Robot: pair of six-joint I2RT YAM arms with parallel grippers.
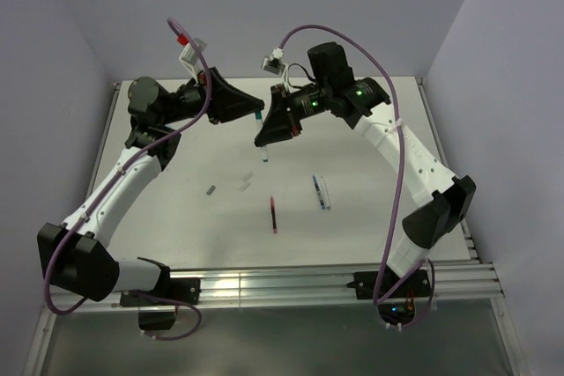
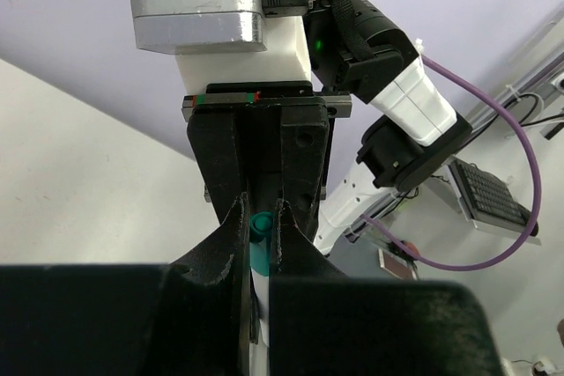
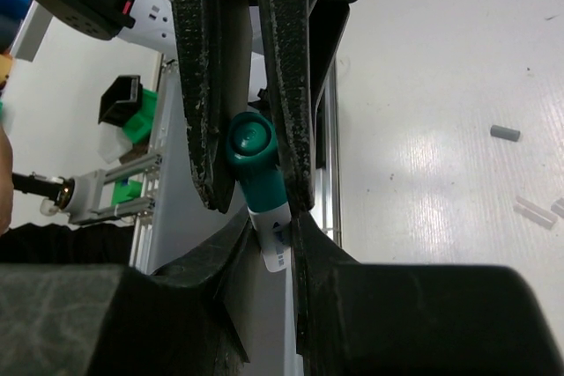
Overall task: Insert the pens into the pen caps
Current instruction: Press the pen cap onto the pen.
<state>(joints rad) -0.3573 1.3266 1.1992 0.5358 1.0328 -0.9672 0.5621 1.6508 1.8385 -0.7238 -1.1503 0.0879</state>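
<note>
Teal cap (image 3: 249, 140) sits on the end of the white pen (image 3: 271, 239), in mid-air above the bench (image 1: 370, 217). Left hand (image 1: 256, 110) pinches the cap, right hand (image 1: 264, 136) is clamped on the barrel. Can't tell if it's fully seated. To do this well, keep cap and barrel on one line and push straight with no sideways lever, holding firm so the pen doesn't slide. Red pen (image 1: 274, 214) and blue pen (image 1: 320, 191) lie below.

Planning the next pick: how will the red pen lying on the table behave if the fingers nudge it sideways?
The red pen looks thin and round, lying flat on the smooth table, so it would probably roll. It appears straight, so likely stiff. Being so slender, it is probably light and easily knocked away.
</note>
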